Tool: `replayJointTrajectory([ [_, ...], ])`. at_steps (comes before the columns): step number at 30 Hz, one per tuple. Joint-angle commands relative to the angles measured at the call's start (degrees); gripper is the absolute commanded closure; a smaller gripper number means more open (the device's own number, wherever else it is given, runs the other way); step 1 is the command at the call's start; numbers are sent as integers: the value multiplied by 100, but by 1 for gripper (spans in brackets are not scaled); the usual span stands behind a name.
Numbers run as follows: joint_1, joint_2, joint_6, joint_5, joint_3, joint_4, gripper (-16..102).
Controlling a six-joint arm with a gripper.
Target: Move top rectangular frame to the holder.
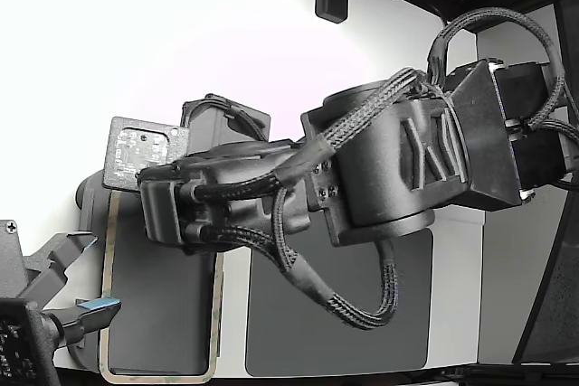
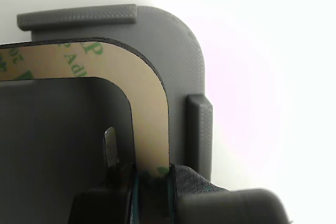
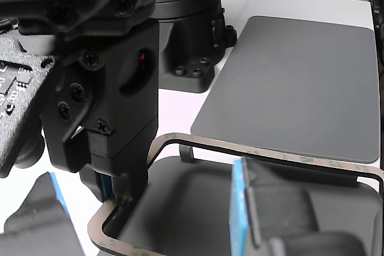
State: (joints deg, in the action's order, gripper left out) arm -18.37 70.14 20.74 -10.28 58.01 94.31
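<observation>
the top rectangular frame [image 1: 107,296] shows in the lower left of the exterior view as a thin cream-tan ring with its long axis running up and down the picture. its upper end is hidden behind the arm [image 1: 362,169]; the lower short side lies near the bottom edge. in the wrist view one rounded corner of the frame [image 2: 149,103] fills the left half, green print on its tan face, lying over the holder [image 2: 181,51], whose raised tabs stand along the top and at the right of that corner.

the gripper [image 2: 152,179] pinches one side of the frame between its fingers, one inside the ring and one outside. only the fingertips show, cut off by the bottom edge.

in the other view the frame [image 3: 270,154] is tilted, the gripped end lower left; a blurred blue-edged part [image 3: 240,208] covers some of it. the dark grey mat [image 3: 300,82] lies at upper right.
</observation>
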Motion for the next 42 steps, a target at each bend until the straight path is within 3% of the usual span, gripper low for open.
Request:
replayJointTrajectory([
  [1,123,88,-53,35,-185,53,96],
  [42,264,-220,-237,79,-237,53,96],
])
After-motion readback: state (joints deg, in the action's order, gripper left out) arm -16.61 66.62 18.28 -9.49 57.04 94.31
